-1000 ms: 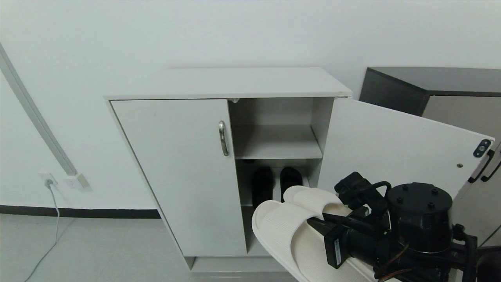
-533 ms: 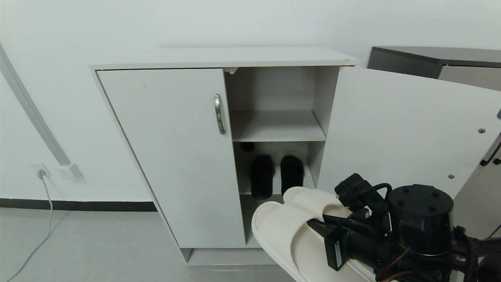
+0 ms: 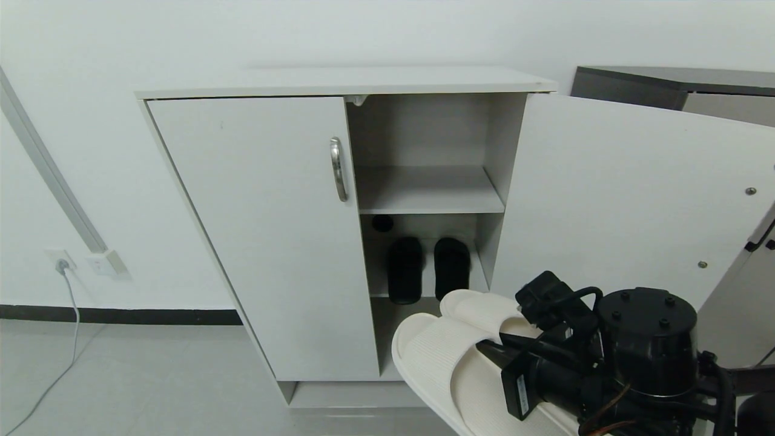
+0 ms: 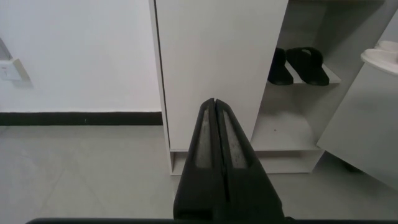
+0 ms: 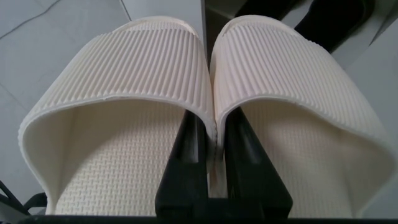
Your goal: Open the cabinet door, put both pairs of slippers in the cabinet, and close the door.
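My right gripper [image 5: 214, 143] pinches the white slippers [image 3: 448, 357] by their inner edges, thinly I think; clipping the door [image 3: 629, 194] could drop them. My left gripper [image 4: 215, 124] is closed, empty.

One white two-door cabinet [image 3: 254, 242]; two black slippers [image 3: 404, 269]; two cream ribbed slippers [image 3: 430, 357]; one curved silver metal door handle [image 3: 339, 169]; two white wall sockets [image 3: 106, 264]; one dark grey cabinet [image 3: 666, 77].

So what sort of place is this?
Likely a plain office or lab room: white cabinet with black slippers inside, wall socket by surface cable trunking, grey floor with dark skirting.
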